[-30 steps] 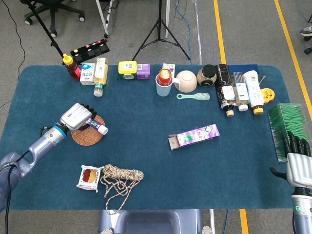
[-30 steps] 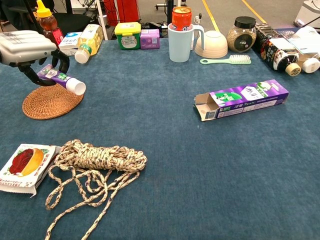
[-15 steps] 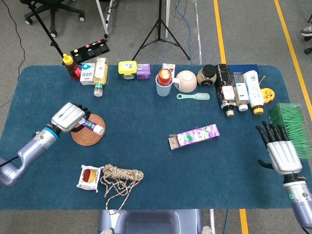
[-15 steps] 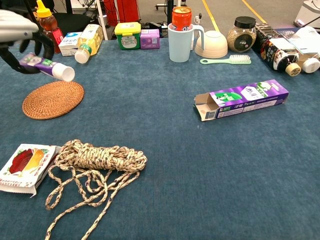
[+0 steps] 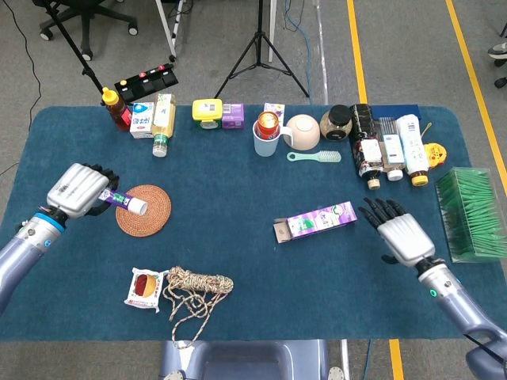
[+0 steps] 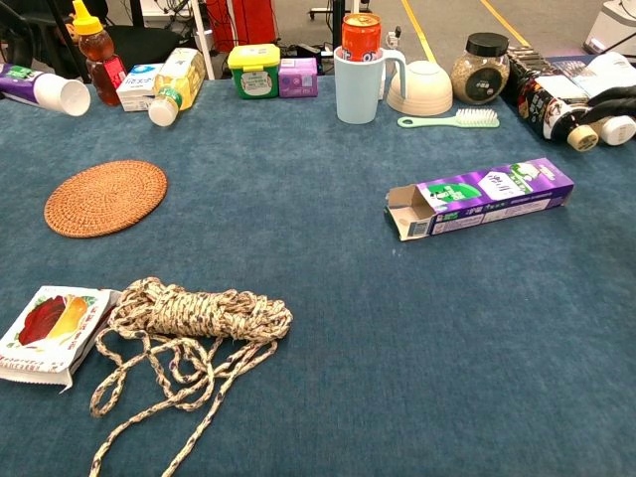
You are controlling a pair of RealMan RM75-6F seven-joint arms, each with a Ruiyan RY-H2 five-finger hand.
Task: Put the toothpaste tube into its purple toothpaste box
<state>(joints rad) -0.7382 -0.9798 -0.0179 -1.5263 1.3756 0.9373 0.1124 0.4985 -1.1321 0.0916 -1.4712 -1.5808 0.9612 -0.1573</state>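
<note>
Holding the toothpaste tube (image 5: 127, 201) clear of the blue worktop (image 5: 238, 261), I am gripping it in my left hand (image 5: 78, 190) near the worktop's left edge, fingers wrapped around the purple body, white cap pointing right over the rim of the woven coaster (image 5: 143, 210). In the chest view the tube's cap end (image 6: 45, 89) is showing at the upper left corner, lifted above the cloth.

I am keeping my right hand (image 5: 401, 236) low over the worktop, fingers spread and holding nothing, just to the right of the purple toothpaste box (image 5: 316, 220). The box is lying flat near the middle of the worktop, its open flap end facing left toward the tube, its far end angled slightly up and away from me.

Between tube and box I am looking across a wide bare stretch of blue cloth. A coil of rope (image 5: 196, 286) and a snack packet (image 5: 145, 288) are lying toward the front edge, below that stretch. Bottles, a cup with a can in it (image 5: 267, 136), a bowl (image 5: 303, 131) and a brush (image 5: 314, 156) are lining the back edge, and a green box (image 5: 473, 214) is sitting at the right edge, beyond my right hand.
</note>
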